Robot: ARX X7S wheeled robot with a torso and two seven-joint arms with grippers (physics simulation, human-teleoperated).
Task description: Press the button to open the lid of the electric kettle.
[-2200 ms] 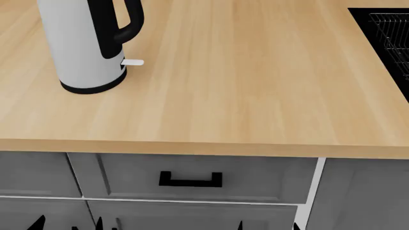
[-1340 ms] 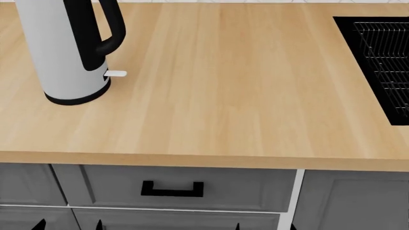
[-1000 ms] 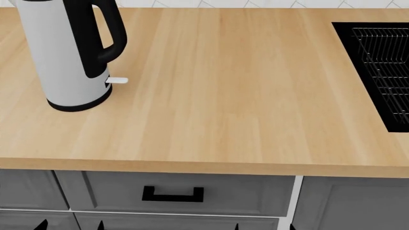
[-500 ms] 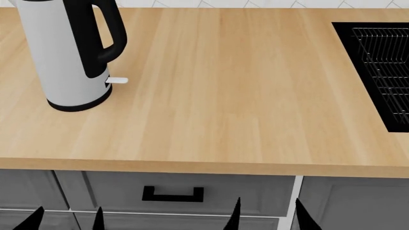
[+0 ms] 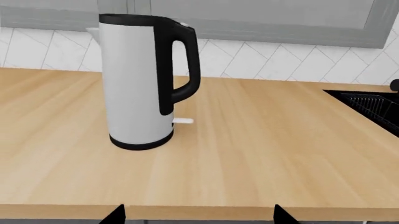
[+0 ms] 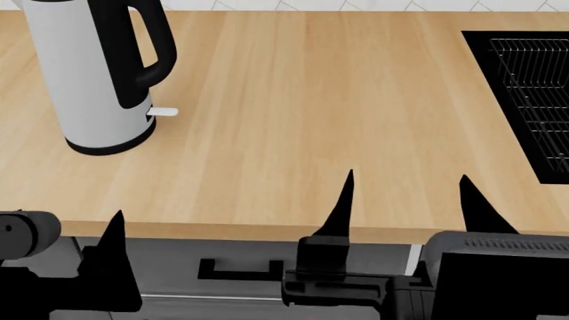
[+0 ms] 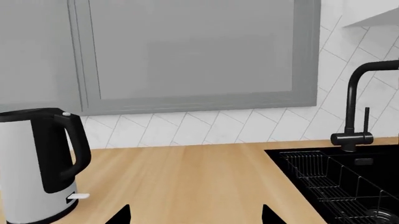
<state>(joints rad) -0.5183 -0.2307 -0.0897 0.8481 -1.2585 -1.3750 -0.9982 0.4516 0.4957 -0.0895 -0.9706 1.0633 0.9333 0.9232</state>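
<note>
While both grippers hang at the counter's [image 6: 294, 133] front edge, the electric kettle [image 5: 138, 84] stands upright well ahead of the left gripper's [image 5: 195, 215] spread fingers [image 5: 116, 214]. Its lid [image 5: 128, 19] sits flat, and the button [image 5: 184, 24] shows atop the handle. The right gripper [image 6: 404, 200] is likewise spread and empty, the kettle off to its left.

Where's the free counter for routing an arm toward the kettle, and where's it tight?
Bare wood runs from the electric kettle across to the sink, and forward to the counter's front edge, where the right gripper rises, open. The only clutter is beside the kettle: its handle and the white tab at its base. Left gripper sits low, facing the kettle.
</note>
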